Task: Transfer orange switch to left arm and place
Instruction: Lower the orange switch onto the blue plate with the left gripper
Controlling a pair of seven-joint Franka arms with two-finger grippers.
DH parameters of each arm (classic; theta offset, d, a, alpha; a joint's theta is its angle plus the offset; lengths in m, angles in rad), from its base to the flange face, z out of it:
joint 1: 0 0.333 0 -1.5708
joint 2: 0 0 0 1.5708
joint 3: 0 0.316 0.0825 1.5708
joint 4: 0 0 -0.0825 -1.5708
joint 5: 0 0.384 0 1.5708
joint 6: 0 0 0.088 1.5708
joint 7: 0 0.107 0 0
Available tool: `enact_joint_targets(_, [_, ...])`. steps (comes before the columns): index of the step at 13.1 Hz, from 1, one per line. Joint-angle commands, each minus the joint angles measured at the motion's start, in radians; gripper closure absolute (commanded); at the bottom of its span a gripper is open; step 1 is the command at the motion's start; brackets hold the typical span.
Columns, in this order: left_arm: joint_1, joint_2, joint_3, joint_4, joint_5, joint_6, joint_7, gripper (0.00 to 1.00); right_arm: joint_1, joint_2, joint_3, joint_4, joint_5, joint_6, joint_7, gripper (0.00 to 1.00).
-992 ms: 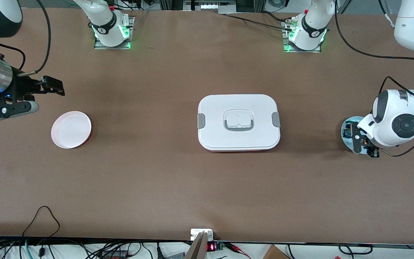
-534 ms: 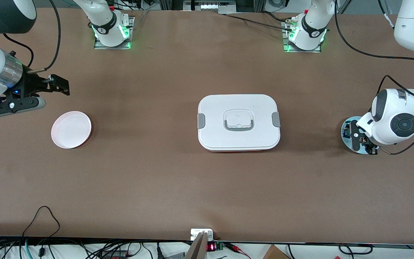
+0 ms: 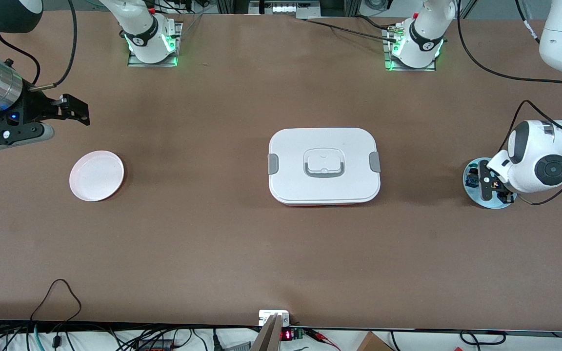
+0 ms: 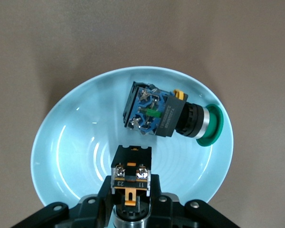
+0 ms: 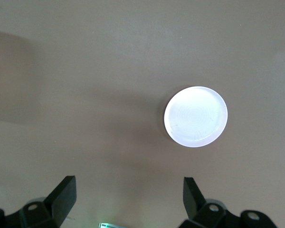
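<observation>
My left tool [image 4: 131, 202], pinching the orange switch [image 4: 131, 173] over the blue plate [image 4: 66, 147], risks slipping it mid-lift; the right tool [image 5: 128, 194], fingers spread, waits beside the white plate [image 3: 96, 175].

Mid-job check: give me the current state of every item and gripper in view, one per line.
Left gripper: shut on the small black orange-tabbed switch, over the light-blue round plate.
Dark switch with green cap: lying on its side in that plate.
Right gripper: open, empty, above the table near the pink round plate.
Pink plate: empty.
Large white plastic box: lid on, mid-table.
</observation>
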Motion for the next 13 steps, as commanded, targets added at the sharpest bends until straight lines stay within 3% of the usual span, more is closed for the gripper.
enact_joint_targets(1, [0.016, 0.001, -0.011, -0.005, 0.025, 0.008, 0.001, 0.81, 0.171, -0.026, -0.181, -0.031, 0.016, 0.022, 0.010, 0.00])
enact_joint_targets(2, [0.016, 0.000, -0.011, -0.003, 0.023, 0.008, -0.003, 0.68, 0.193, -0.026, -0.200, -0.031, 0.016, 0.024, 0.010, 0.00])
enact_joint_targets(3, [0.016, -0.005, -0.012, 0.001, 0.023, 0.004, 0.007, 0.10, 0.191, -0.027, -0.200, -0.032, 0.016, 0.024, 0.010, 0.00])
enact_joint_targets(4, [0.016, -0.015, -0.015, 0.001, 0.023, -0.005, 0.009, 0.00, 0.190, -0.026, -0.203, -0.031, 0.016, 0.024, 0.010, 0.00])
enact_joint_targets(8, [0.007, -0.063, -0.029, 0.010, 0.022, -0.066, 0.009, 0.00, 0.190, -0.021, -0.205, -0.020, 0.010, 0.032, 0.040, 0.00])
enact_joint_targets(10, [0.010, -0.129, -0.084, 0.027, 0.008, -0.164, 0.006, 0.00, 0.190, -0.021, -0.205, -0.017, 0.002, 0.030, 0.041, 0.00])
enact_joint_targets(13, [0.008, -0.155, -0.167, 0.172, -0.055, -0.385, -0.016, 0.00, 0.191, -0.013, -0.203, 0.017, -0.011, 0.030, 0.037, 0.00])
